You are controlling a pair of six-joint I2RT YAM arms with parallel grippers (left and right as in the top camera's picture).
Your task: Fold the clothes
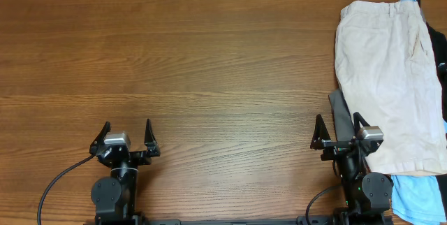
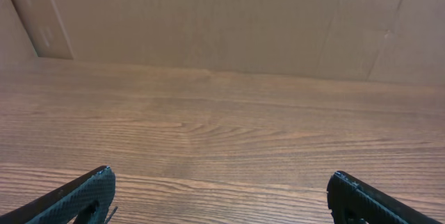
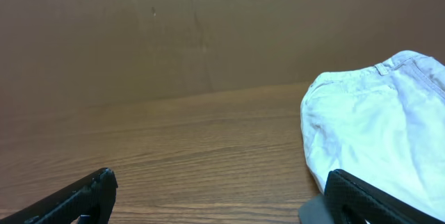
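Your two grippers, the left gripper (image 1: 127, 124) and the right gripper (image 1: 339, 118), sit at the wooden table's (image 1: 209, 64) near edge, each with jaws spread wide and empty. One heap of clothes lies at the right edge: one pair of beige shorts (image 1: 387, 78) on top, over one grey strip (image 1: 338, 105), light-blue cloth (image 1: 419, 197) peeking out at two spots, and one black garment (image 1: 439, 50).

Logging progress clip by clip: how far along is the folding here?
Nothing looks finished. The beige shorts lie atop a heap at the table's right edge, over blue, grey and black garments. Nothing is in hand: left gripper and right gripper are open and empty. All folding remains.
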